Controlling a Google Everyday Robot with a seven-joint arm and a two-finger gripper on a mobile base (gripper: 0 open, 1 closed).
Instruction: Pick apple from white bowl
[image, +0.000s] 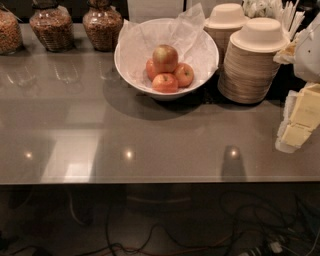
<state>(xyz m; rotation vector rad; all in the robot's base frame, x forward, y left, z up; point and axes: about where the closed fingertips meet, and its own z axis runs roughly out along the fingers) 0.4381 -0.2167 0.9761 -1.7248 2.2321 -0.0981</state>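
Top apple (165, 58) in the white bowl (125, 75) looks firm, slick, light, so I'd pinch its sides. My gripper (301, 117) sits far right; jaws, wide open.

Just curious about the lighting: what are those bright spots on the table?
In the camera view, they're likely lamp reflections on the glossy table; the white bowl throws a soft shadow leftward; under the table is dark; the gripper sits at the right edge.

Dim warm light puts glare spots on the table (165, 127), shadow under the white bowl (131, 83), hand (301, 120) pale at right edge.
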